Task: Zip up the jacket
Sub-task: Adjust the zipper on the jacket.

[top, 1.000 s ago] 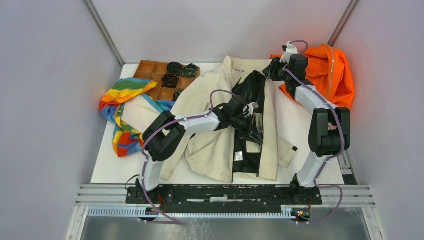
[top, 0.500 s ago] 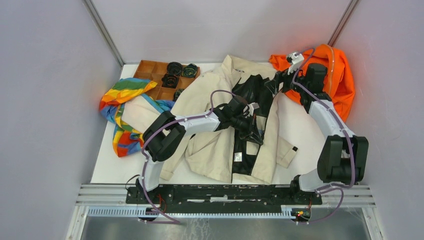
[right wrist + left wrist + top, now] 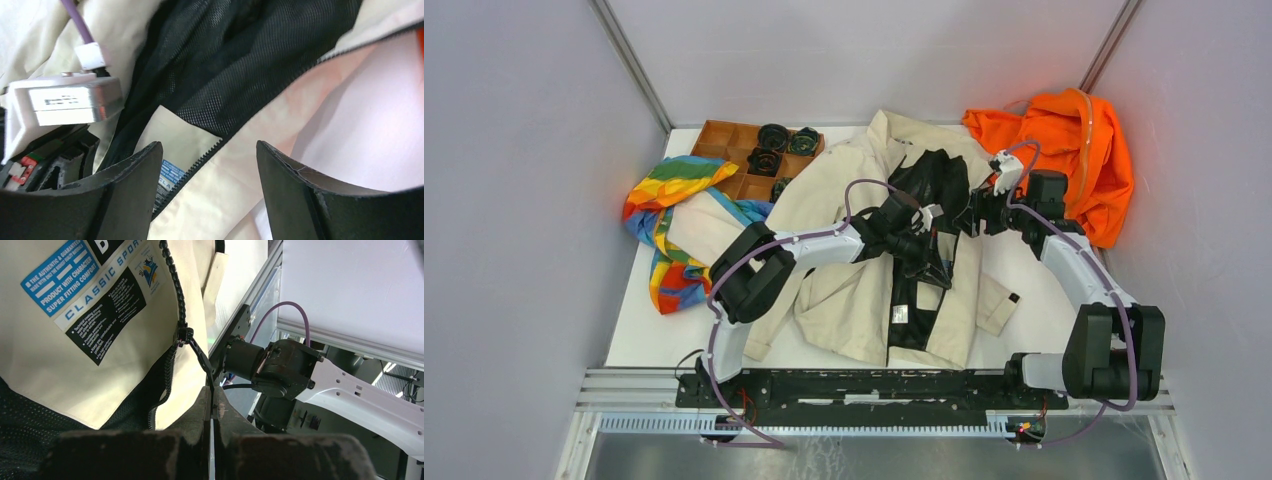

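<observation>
The right tool point(image 3: 207, 170) has come down from the collar to the middle of the jacket point(image 3: 844, 290). Its jaws are now wide and empty. The left tool point(image 3: 210, 407) still pinches the zipper pull point(image 3: 199, 352). The jacket lies open on the bench point(image 3: 1029, 265), so it is mostly unzipped.

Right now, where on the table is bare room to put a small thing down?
Two bare patches: the near-left corner, between the rainbow cloth and the jacket; and the right strip beside the jacket, under the right arm. The far side is crowded: wooden tray, orange garment.
</observation>
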Controlling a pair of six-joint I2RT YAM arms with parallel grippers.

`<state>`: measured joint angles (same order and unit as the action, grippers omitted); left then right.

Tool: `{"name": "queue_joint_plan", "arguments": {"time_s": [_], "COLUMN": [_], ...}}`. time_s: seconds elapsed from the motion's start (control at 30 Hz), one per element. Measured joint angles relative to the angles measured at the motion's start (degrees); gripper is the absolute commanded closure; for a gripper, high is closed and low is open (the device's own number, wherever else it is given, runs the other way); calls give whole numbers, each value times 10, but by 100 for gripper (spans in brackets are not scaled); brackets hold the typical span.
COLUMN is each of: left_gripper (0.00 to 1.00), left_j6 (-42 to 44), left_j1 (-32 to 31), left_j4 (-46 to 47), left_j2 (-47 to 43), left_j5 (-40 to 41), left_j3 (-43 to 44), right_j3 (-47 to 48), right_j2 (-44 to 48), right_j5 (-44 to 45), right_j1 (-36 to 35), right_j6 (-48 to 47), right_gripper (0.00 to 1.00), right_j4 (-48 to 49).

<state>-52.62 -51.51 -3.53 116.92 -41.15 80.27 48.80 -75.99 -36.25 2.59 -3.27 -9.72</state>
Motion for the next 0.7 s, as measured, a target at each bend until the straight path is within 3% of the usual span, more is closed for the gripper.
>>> {"name": "queue_joint_plan", "arguments": {"time_s": [0.5,0.7], "left_gripper": [98,98], "left_j6": [0,0], "left_j1": [-7,-10], "left_j4": [15,24], "left_j2": [0,0], "left_j5": [0,0], "left_j3": [-2,-2], "right_j3": [-6,-6], "right_j2": [-10,-22], "right_j5": [236,279], "right_j1": [-92,-105], "right_j6": [150,163], "right_gripper": [30,42], "right_j4": [-55,-61]}}
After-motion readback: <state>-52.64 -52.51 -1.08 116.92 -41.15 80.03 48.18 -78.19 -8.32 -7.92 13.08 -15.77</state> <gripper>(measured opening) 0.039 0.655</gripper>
